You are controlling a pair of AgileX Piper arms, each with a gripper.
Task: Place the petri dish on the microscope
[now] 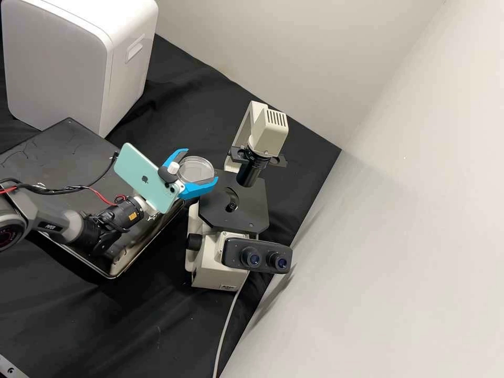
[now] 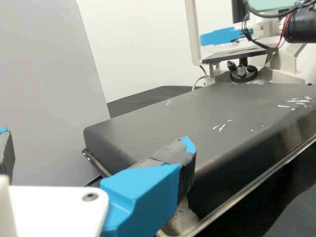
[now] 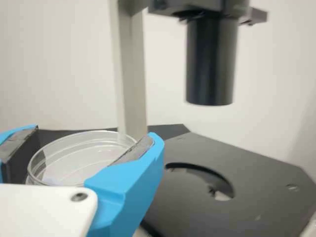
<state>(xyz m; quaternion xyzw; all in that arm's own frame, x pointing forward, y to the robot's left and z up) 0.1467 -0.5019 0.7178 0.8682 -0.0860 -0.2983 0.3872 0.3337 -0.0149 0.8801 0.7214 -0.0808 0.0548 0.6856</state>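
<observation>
1. High view: black bench [image 1: 79,325] runs along a pale wall.
2. White box-shaped unit [image 1: 68,58] at the far left corner.
3. Dark metal tray [image 1: 58,152] lies flat in front of the unit, its surface scratched.
4. Microscope [image 1: 231,252] stands just right of the tray, 2 eyepieces toward the near side. Its black stage [image 1: 254,207] has a round opening under the dark objective tube.
5. Right gripper [image 1: 199,167] is at the stage's left edge, blue fingers clamped on the dish from 2 sides.
6. Left gripper [image 2: 94,139] sits low beside the tray's rim, fingers spread apart with nothing between them.
7. Petri dish [image 3: 74,155], clear and upright, is held level over the stage's left rim, short of the opening. Contact with the stage: cannot tell.
</observation>
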